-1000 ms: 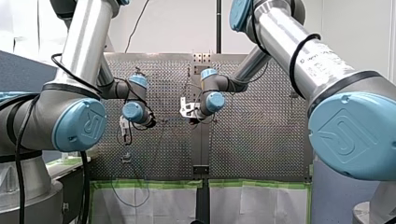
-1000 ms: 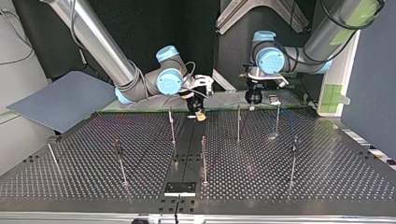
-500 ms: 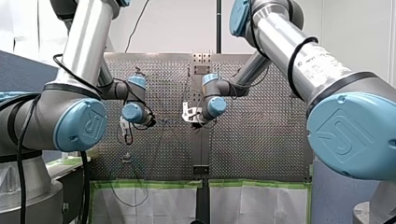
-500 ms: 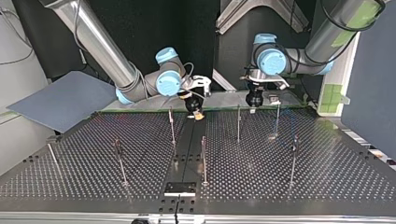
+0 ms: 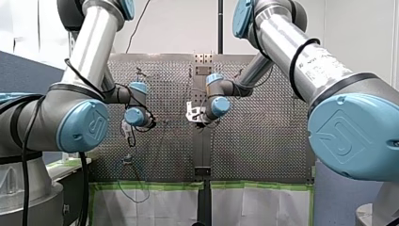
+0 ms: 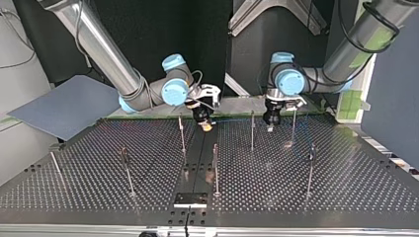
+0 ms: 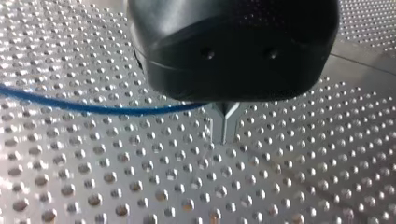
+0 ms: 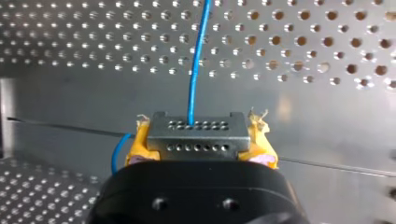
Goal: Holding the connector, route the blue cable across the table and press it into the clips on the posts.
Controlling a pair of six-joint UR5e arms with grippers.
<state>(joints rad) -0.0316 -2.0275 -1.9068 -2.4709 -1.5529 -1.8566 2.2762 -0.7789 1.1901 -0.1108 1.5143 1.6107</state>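
My right gripper (image 8: 200, 156) has its yellow pads shut on the grey connector (image 8: 196, 134). The blue cable (image 8: 197, 60) leaves the connector straight ahead of it. At the top view's far middle, this gripper (image 6: 206, 126) hangs low over the table. The cable (image 6: 237, 119) runs taut from it to my left gripper (image 6: 270, 126), which stands between two posts (image 6: 252, 129) (image 6: 293, 125). In the left wrist view the metal fingertips (image 7: 224, 133) are shut, and the cable (image 7: 93, 107) enters at their base. Front view: left gripper (image 5: 126, 128), right gripper (image 5: 192, 114).
Several thin posts stand on the perforated table (image 6: 99, 187), one near the right gripper (image 6: 182, 134), one at the centre (image 6: 216, 168), one at the right (image 6: 311, 168). A grey-blue board (image 6: 64, 106) lies beyond the table's far left corner. A black plate (image 6: 190, 199) sits near the front edge.
My left gripper has come down between the two far posts, closer to the table. My right gripper has shifted slightly to the top view's left with the connector; the cable now stretches between them.
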